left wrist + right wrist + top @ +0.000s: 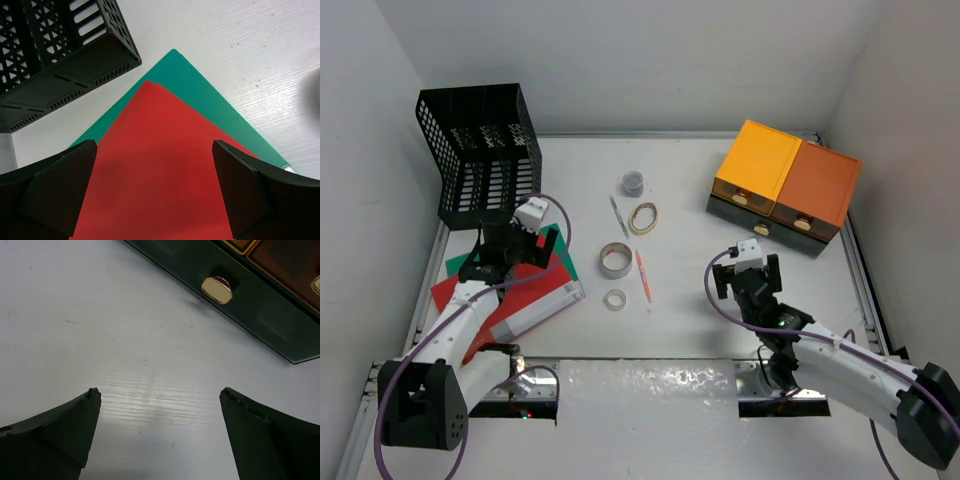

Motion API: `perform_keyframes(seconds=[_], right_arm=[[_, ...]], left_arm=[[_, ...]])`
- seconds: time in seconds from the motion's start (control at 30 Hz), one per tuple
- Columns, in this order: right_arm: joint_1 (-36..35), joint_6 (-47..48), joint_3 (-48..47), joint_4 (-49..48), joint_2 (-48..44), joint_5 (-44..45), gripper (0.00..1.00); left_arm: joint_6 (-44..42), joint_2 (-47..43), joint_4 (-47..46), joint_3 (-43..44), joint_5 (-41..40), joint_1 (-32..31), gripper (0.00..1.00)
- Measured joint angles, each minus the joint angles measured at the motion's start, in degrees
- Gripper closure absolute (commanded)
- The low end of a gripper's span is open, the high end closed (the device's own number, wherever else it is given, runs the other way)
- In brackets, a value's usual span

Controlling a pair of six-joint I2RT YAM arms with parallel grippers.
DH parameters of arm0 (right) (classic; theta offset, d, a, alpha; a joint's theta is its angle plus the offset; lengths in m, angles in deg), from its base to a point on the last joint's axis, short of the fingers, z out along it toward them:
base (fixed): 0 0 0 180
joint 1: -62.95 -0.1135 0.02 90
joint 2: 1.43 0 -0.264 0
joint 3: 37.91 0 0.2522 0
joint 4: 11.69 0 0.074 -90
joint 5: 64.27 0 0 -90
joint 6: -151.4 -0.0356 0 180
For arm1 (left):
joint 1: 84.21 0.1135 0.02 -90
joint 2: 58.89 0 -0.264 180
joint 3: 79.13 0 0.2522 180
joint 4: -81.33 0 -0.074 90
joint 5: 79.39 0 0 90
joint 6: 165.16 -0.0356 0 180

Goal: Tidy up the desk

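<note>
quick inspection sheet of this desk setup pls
surface: white desk, glare along near edge
job's things: red folder on green folder beside black mesh rack; orange drawer boxes far right
clutter: large tape roll, small tape roll, thin tape roll, orange pen, grey pen, grey container
grippers: left gripper above red folder, jaws open, empty; right gripper above bare desk, jaws open, empty
cables: purple cable looped on each arm
surroundings: white walls

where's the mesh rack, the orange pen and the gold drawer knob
black mesh rack (495, 180), top external view, its near mesh wall
orange pen (642, 276), top external view, middle of its barrel
gold drawer knob (217, 290), right wrist view, its front face
</note>
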Motion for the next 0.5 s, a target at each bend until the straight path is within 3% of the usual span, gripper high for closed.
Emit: perform_keyframes(seconds=[0.23, 0.37, 0.5], right_arm=[[1.2, -2.8, -1.6, 1.6, 3.2, -4.1, 0.01], [10.8, -7.6, -13.4, 9.0, 12.7, -11.5, 0.01], [16.3, -10.1, -24.6, 9.8, 17.6, -13.8, 0.02]], left_arm=[[4.3, 0.0, -1.2, 0.0, -6.2, 0.4, 0.00], [5.3, 0.0, -1.7, 0.0, -8.0, 0.5, 0.00], [5.3, -0.1, -1.7, 0.0, -7.9, 0.5, 0.00]])
